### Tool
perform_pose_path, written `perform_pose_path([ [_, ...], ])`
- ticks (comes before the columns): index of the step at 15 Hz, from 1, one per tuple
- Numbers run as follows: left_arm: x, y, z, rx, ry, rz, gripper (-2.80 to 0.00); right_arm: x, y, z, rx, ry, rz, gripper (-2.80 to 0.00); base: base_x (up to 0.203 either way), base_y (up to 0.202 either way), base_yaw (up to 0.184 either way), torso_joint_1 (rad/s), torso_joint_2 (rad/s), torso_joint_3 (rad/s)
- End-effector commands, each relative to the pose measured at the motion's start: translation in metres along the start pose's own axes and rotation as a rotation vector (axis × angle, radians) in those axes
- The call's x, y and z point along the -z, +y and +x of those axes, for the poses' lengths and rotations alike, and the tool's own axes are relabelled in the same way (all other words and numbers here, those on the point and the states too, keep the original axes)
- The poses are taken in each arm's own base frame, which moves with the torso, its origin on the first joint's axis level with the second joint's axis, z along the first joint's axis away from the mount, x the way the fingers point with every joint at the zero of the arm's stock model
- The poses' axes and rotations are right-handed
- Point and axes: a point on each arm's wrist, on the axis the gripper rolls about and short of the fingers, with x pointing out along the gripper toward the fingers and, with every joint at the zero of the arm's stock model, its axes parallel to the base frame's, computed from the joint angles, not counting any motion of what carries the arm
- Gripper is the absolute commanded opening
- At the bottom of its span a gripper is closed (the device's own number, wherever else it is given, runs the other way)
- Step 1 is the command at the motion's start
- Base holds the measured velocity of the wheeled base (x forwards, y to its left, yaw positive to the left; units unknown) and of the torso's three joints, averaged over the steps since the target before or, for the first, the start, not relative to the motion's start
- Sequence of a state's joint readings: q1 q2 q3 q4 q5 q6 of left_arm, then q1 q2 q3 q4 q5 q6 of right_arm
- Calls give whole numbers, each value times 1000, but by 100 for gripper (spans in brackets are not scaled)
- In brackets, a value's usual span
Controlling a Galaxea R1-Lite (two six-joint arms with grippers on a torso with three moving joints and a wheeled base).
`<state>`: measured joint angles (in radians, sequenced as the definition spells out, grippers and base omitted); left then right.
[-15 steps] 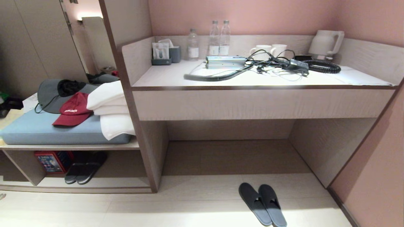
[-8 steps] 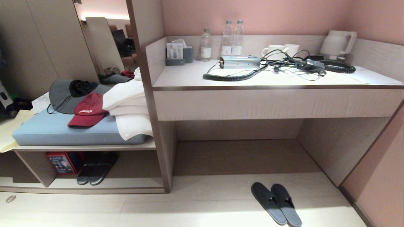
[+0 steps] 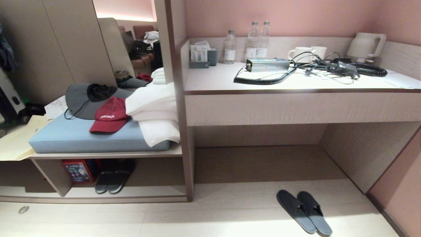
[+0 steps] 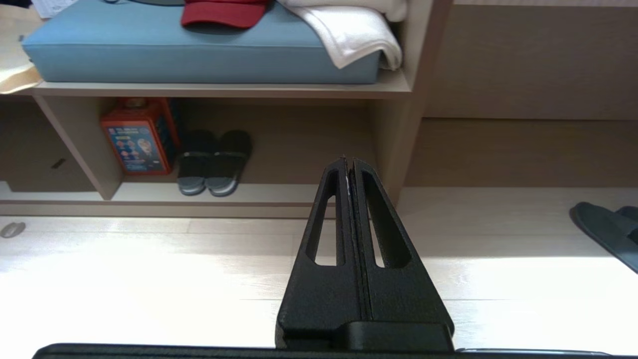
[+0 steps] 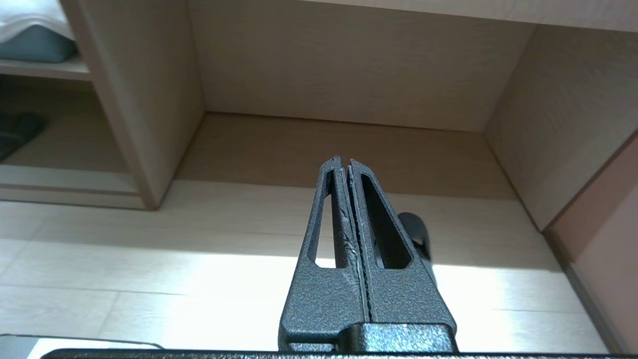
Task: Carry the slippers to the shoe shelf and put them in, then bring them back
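- Head view: slippers (image 3: 304, 211) on the floor before the desk opening, ungrasped; whole scene slid right, so we shifted left, toward the shoe shelf (image 3: 108, 154)
- Left gripper (image 4: 349, 162) and right gripper (image 5: 345, 160) both closed, empty
- Open floor around; upright panel (image 3: 184, 131) edge between slippers and shelf

Pink wall (image 3: 296, 13), pale floor (image 3: 230, 217), wooden desk (image 3: 296, 108)

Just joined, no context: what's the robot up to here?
Nothing is being handled yet. The slippers lie side by side on the floor in front of the desk opening. The shoe shelf to the left already holds another dark pair beside a red box. The left claw and the right claw are both shut and empty, above bare floor.
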<state>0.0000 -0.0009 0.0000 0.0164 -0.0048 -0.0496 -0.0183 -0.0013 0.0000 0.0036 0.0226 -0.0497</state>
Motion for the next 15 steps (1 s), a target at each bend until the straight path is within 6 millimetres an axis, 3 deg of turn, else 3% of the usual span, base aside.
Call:
perform_pose_path([
  [1,0,0,0,0,1,-1,-280,0,0,0,0,0,-1,-280,0,195,-1,6,-2,3],
  [13,0,0,0,1,1,3,-280,0,0,0,0,1,-1,-280,0,196,-3,2,4,3],
  [15,0,0,0,-1,1,-1,-280,0,0,0,0,0,-1,-280,-1,69,3,0,1,1],
])
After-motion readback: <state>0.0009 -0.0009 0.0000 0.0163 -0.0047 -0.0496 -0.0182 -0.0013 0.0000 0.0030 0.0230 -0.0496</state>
